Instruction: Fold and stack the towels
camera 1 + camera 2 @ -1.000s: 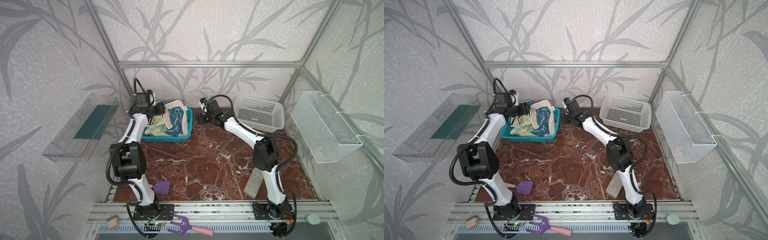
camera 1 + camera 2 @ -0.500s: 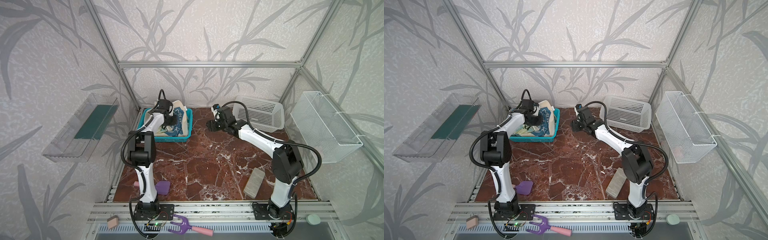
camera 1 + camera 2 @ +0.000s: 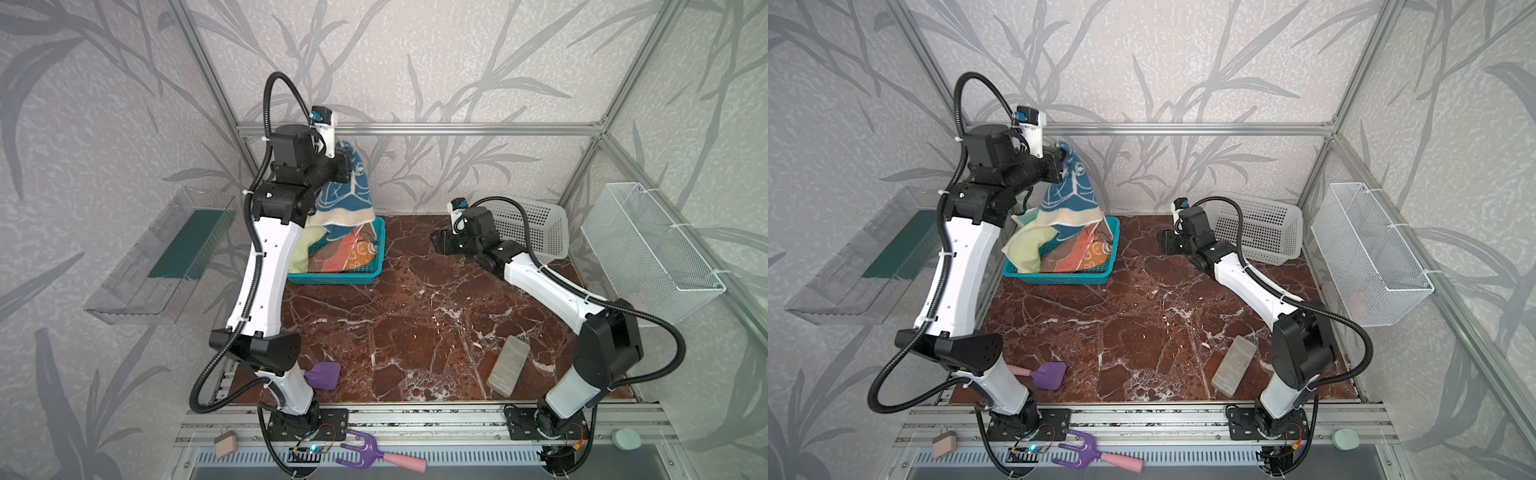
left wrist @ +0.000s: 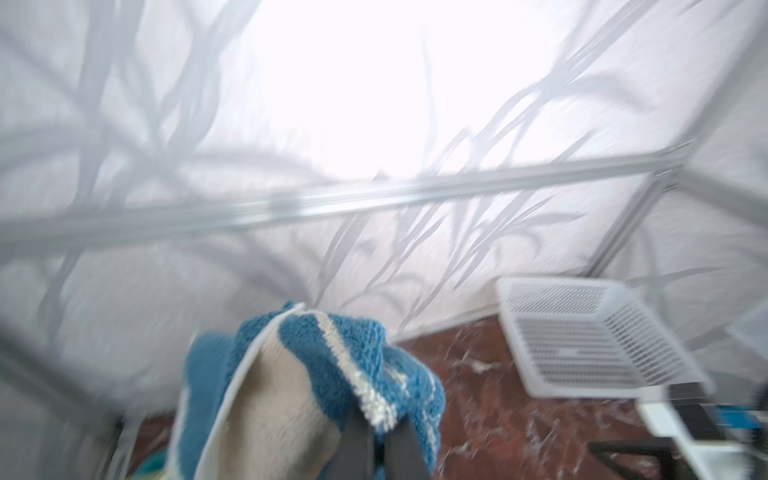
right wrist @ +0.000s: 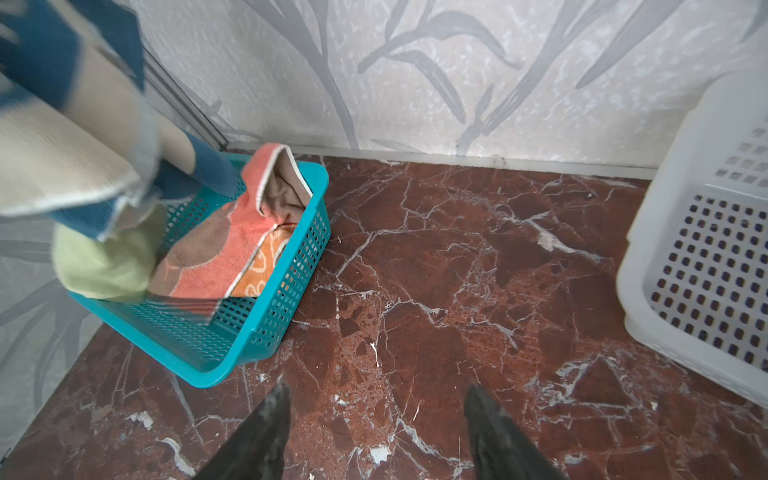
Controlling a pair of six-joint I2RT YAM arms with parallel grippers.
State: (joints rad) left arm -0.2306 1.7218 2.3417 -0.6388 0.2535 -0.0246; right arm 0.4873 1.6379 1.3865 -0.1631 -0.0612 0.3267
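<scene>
**6 o'clock, front rail:** purple plastic hand fork with a pink handle (image 3: 365, 453), lying off the slab.

**7 o'clock:** purple plastic scoop (image 3: 1048, 374). Its handle is partly hidden behind the left arm's base.

**5 o'clock:** grey rectangular block (image 3: 508, 365), lying flat, near the right arm's base but apart from it.

**Centre:** red-brown marble slab (image 3: 415, 316), bare from 6 through to 12 (the widest open room here).

**1 o'clock:** right gripper (image 5: 378, 390), jaws apart with nothing between them, over bare slab. It sits between the teal perforated plastic basket (image 5: 266, 332) and the white perforated plastic basket (image 3: 536, 228), apart from both.

**11 o'clock:** the teal basket sits in the back-left corner.
- The left gripper (image 4: 380, 444) is clamped on a bunched edge of the blue-and-cream terry towel (image 3: 349, 195), high above the basket. The towel hangs down as a cone.
- The towel's cream hem overlaps the pile below, and I cannot tell whether it is clear of it.
- The left wrist view is blurred and cuts off the fingers.

**In the basket:**
- A salmon terry towel with brown print (image 5: 216, 253), one corner standing above the rim.
- A small orange towel with white figures (image 5: 266, 266), mostly under the salmon one.
- A pale yellow towel (image 3: 1025, 249), spilling over the 9 o'clock rim and half hidden by the left forearm in a top view.
</scene>
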